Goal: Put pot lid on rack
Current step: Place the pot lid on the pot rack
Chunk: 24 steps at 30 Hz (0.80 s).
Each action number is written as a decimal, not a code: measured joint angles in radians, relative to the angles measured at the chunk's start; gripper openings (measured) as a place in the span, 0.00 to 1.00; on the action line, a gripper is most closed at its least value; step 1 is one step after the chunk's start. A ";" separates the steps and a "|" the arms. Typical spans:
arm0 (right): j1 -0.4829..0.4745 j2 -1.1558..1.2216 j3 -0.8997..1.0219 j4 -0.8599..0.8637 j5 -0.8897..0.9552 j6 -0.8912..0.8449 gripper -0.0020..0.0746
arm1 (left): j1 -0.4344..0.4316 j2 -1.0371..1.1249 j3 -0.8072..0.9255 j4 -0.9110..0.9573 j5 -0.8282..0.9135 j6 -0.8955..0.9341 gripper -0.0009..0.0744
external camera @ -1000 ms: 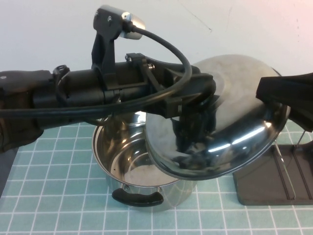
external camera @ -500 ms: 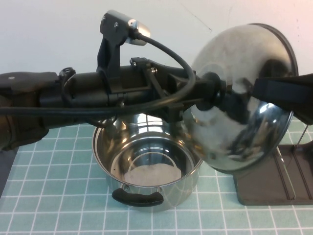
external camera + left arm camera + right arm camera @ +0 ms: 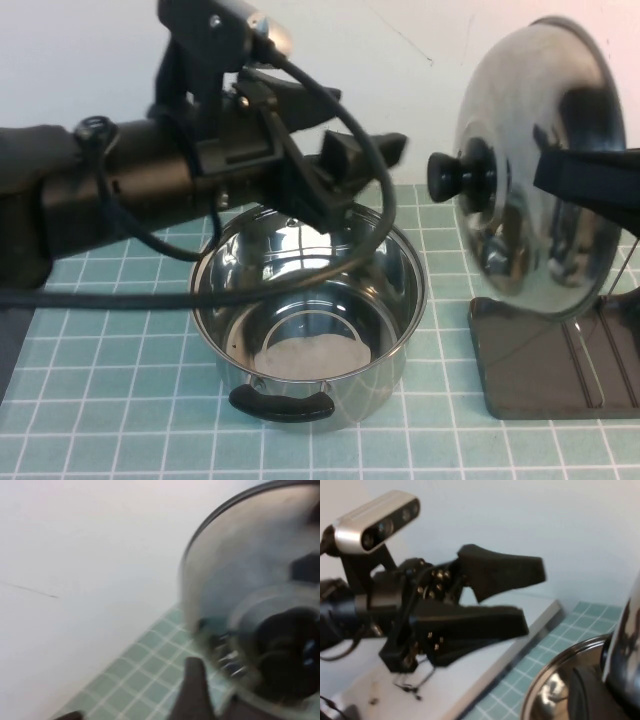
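Observation:
The pot lid (image 3: 530, 170) stands on edge over the rack (image 3: 540, 385), with its black knob (image 3: 460, 175) facing left. It is blurred in the left wrist view (image 3: 250, 595). My left gripper (image 3: 365, 155) is open and empty, above the pot's far rim and a short gap left of the knob. The right wrist view shows it (image 3: 532, 597) with its jaws spread. My right gripper (image 3: 590, 180) reaches in from the right edge across the lid's front face. I cannot tell whether it touches the lid.
The steel pot (image 3: 310, 300) with black handles stands open at the centre of the green grid mat (image 3: 120, 400), just left of the rack. Its rim also shows in the right wrist view (image 3: 560, 680). A white wall is behind.
The left gripper has let go of the lid's knob and drawn back to the left. The lid has swung from tilted to standing upright over the rack. The right arm has stayed put.

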 joint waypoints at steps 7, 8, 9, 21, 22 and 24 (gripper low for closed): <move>0.000 -0.195 -0.057 -0.380 -0.120 0.150 0.09 | 0.000 -0.121 0.000 0.340 -0.121 -0.148 0.11; 0.000 -0.216 -0.058 -0.450 -0.131 0.184 0.09 | 0.000 -0.133 0.005 0.369 -0.123 -0.172 0.08; 0.000 -0.228 -0.058 -0.519 -0.142 0.226 0.09 | 0.000 -0.146 0.013 0.386 -0.123 -0.199 0.06; 0.000 -0.135 0.002 -0.687 -0.265 0.305 0.09 | 0.000 -0.367 0.384 0.465 -0.476 -0.402 0.01; 0.000 -0.112 0.002 -0.675 -0.265 0.294 0.09 | 0.000 -0.396 0.415 0.465 -0.499 -0.402 0.01; 0.000 -0.066 0.005 -0.639 -0.269 0.259 0.09 | 0.000 -0.444 0.463 0.461 -0.525 -0.405 0.01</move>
